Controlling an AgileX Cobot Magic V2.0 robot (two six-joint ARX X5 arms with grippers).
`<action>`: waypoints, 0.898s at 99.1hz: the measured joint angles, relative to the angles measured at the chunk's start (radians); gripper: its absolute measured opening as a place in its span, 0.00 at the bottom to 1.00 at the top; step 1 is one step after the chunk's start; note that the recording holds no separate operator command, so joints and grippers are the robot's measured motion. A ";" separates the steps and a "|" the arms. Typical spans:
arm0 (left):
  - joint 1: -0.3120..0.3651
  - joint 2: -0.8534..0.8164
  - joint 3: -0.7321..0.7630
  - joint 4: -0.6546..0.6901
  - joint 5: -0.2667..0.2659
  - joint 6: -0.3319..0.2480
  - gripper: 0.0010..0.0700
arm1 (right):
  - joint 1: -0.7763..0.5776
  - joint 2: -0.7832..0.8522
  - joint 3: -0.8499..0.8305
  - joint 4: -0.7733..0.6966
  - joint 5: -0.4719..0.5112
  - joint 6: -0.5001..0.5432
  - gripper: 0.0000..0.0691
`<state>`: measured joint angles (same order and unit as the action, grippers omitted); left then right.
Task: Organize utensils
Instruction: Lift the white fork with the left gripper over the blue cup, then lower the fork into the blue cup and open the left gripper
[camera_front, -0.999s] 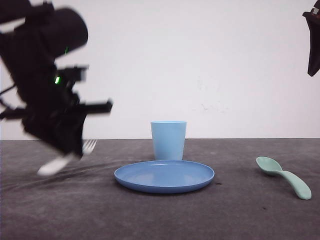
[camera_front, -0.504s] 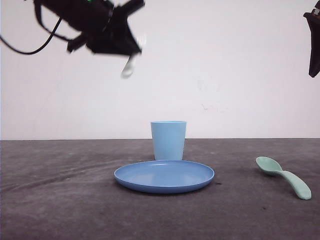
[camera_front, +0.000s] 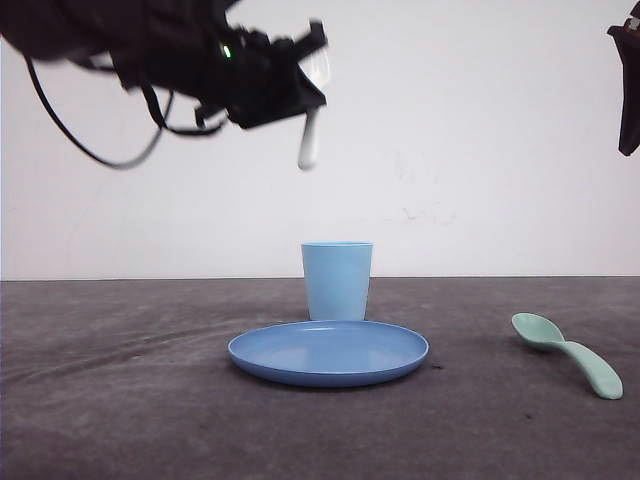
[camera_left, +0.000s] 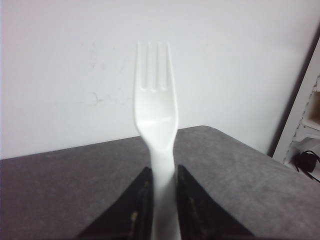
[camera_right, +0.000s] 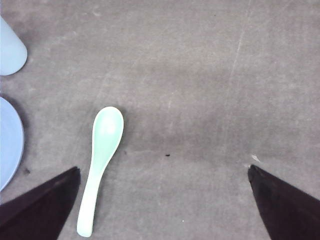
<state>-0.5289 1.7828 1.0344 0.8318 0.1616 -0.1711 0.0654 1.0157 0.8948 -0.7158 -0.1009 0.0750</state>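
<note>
Holding the white fork (camera_left: 155, 130) pinched by its handle, the left hand (camera_front: 300, 85) sits high above the surface (camera_front: 120, 400), up and slightly L of the light blue cup (camera_front: 337, 281). Front view: fork blurred, long axis near vertical, rounded handle end hanging down below the hand, tines up. Left wrist view confirms: both dark fingers (camera_left: 137, 210) pressed tight vs. the handle, tines pointing away from the hand, fork crosswise to the fingers. Key relation for next move: cup mouth lies below the handle end and a touch to the R, well apart vertically; blue plate (camera_front: 328, 352) just in front of the cup, touching or nearly so, can't tell. Judgement: if fork goes into the cup, handle-first drop needs a small shift R then straight descent; axis already suits it. Risk: handle clipping the cup rim and tipping it. Mint-green spoon (camera_right: 100, 165) lies flat on the surface far R of the plate, bowl toward the cup side, handle trailing toward the front edge. Right hand (camera_right: 165, 220) hangs above it, fingers spread wide, nothing between them; spoon sits nearer one finger than centred between them. Right arm clearly nearer the spoon; left is busy w/ the fork.
</note>
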 joint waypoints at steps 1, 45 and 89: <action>0.000 0.007 0.000 0.007 0.000 0.000 0.05 | 0.000 0.000 0.000 0.000 0.000 0.000 0.98; -0.013 0.235 0.130 0.044 0.051 0.019 0.05 | 0.000 0.000 0.000 -0.003 0.000 0.000 0.98; -0.026 0.251 0.134 -0.153 0.051 0.129 0.05 | 0.000 0.000 0.000 -0.014 0.000 0.000 0.98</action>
<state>-0.5549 2.0338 1.1683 0.6785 0.2131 -0.0425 0.0654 1.0161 0.8948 -0.7303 -0.1009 0.0753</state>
